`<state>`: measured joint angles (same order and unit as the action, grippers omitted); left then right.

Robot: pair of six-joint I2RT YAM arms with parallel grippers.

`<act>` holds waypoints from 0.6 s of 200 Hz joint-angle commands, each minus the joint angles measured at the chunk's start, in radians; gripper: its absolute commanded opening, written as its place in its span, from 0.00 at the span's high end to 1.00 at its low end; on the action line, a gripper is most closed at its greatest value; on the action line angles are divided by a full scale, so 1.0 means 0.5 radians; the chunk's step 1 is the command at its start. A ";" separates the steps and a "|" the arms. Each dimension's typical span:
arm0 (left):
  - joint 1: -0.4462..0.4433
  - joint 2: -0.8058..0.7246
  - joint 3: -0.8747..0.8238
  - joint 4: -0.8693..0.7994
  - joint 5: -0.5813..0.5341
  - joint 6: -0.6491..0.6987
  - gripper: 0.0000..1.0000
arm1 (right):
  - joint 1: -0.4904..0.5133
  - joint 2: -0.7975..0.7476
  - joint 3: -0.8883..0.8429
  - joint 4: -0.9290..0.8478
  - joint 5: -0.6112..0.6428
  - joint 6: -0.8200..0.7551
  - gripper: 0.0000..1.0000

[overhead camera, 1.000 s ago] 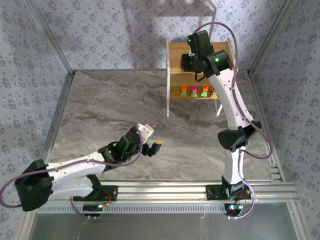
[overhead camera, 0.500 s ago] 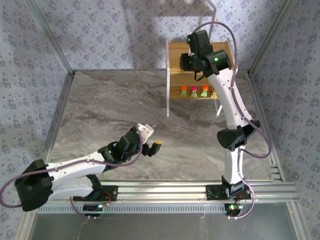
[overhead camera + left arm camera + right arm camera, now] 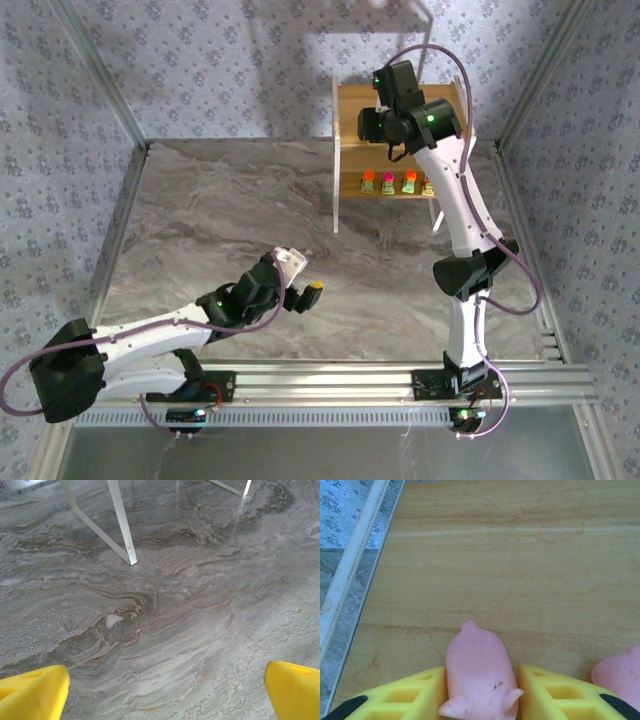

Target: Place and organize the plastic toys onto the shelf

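Note:
My right gripper (image 3: pixel 480 690) is over the top board of the shelf (image 3: pixel 520 560), near its left edge, shut on a pink pig toy (image 3: pixel 479 672) between its yellow fingers (image 3: pixel 405 697). A second pink pig (image 3: pixel 620 672) stands just to its right on the same board. From above, the right gripper (image 3: pixel 392 92) covers the top tier of the shelf (image 3: pixel 350 108). Blocky toys line the lower board: an orange-topped one (image 3: pixel 369 182), a pink-topped one (image 3: pixel 388 183) and another orange-topped one (image 3: pixel 410 182). My left gripper (image 3: pixel 305 275) hangs open over bare table, holding nothing.
The shelf's white side frame (image 3: pixel 120 520) stands on the marble table (image 3: pixel 170 630) ahead of the left gripper. A pale white-framed stand (image 3: pixel 340 20) is behind the shelf at the back wall. Metal enclosure posts (image 3: pixel 120 110) edge the table.
The right gripper has crept slightly toward the left of the shelf's top board. The left arm has not moved.

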<state>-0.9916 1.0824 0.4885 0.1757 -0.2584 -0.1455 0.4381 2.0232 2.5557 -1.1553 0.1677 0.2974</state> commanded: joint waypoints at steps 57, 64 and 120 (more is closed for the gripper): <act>-0.020 -0.027 0.051 -0.026 -0.032 0.027 0.00 | 0.007 0.003 0.079 -0.063 0.030 -0.046 0.54; -0.020 -0.025 0.052 -0.026 -0.033 0.027 0.00 | 0.011 0.003 0.087 -0.066 0.033 -0.049 0.54; -0.020 -0.024 0.055 -0.029 -0.034 0.027 0.00 | 0.038 -0.006 0.098 -0.091 0.057 -0.049 0.49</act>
<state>-0.9916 1.0824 0.4885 0.1753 -0.2588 -0.1455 0.4461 2.0232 2.5759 -1.1652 0.1741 0.2932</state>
